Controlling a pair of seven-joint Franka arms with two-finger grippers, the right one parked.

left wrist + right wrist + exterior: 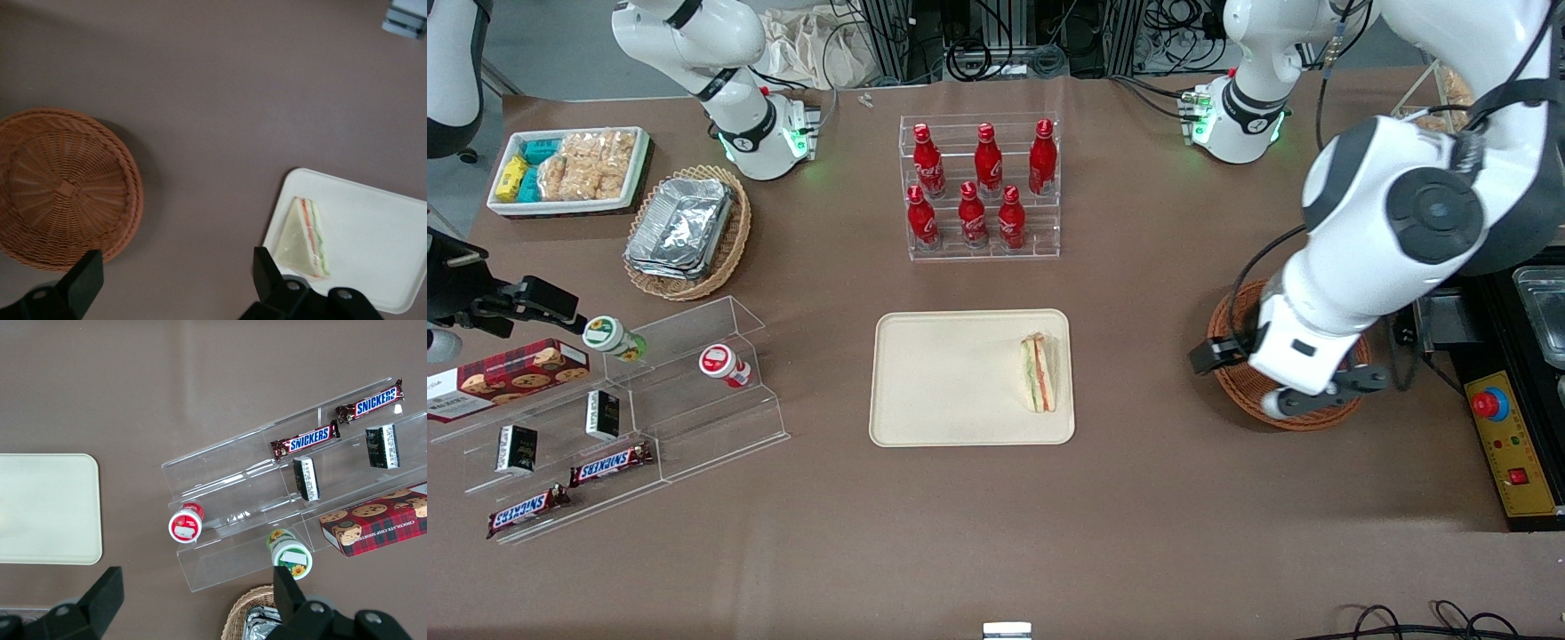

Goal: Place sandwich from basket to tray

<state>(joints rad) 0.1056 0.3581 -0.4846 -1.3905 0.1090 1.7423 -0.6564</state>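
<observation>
**Already delivered: sandwich sits on the tray**

Apparently the job is all but finished. The cream tray (pixel 960 378) lies at mid-table, nearer the front camera than the rack of red bottles (pixel 980 188). Toward the working arm's end of the table from the tray, the reddish wicker basket (pixel 63 187) stands empty. The gripper (pixel 177 280) hovers above bare tabletop between basket and tray, fingers spread wide and gripping nothing. The wrapped sandwich (pixel 1038 372) rests on the tray, at its edge closest to the basket. Judging by this, only the arm's retreat remains.
</observation>
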